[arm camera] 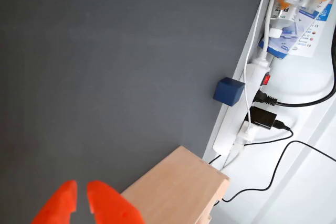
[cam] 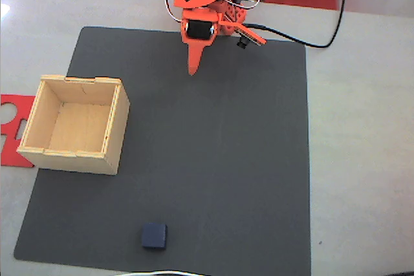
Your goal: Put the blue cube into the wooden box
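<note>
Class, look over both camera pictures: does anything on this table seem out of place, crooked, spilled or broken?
Nothing stands out. The blue cube sits flat on the dark mat, the wooden box stands upright and empty at the mat's left edge in the fixed view, and nothing is spilled or broken.

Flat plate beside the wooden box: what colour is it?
Red plate, clearest in the fixed view, partly under the wooden box.

1. A white package [arm camera: 302, 30] lies at the top right of the wrist view. It carries a barcode label with a row of digits beneath the bars; the digits are too small to read.
2. The same package bears blue print and a column of small coloured dots with lines of text; none of it is legible.
3. The fixed view contains no readable text.
</note>
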Available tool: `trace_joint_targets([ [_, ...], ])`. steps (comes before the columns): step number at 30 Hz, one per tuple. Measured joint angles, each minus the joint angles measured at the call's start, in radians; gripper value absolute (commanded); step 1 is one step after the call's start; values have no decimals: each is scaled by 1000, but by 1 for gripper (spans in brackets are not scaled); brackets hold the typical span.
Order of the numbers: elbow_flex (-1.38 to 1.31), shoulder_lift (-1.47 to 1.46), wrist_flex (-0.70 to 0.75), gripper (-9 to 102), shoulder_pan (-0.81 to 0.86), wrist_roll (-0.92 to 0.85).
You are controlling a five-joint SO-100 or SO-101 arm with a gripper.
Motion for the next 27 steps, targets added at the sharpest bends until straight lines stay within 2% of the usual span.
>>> trace_joint_targets([
  [4, 6, 0, -11, 1, -49, -38],
  [14, 8, 0, -11, 0, -52, -48],
  [20, 8, 0, -21, 12, -52, -48],
  [24, 8, -18, -141, 15, -17, -35],
  [27, -63, -244, -301, 15, -6, -9],
])
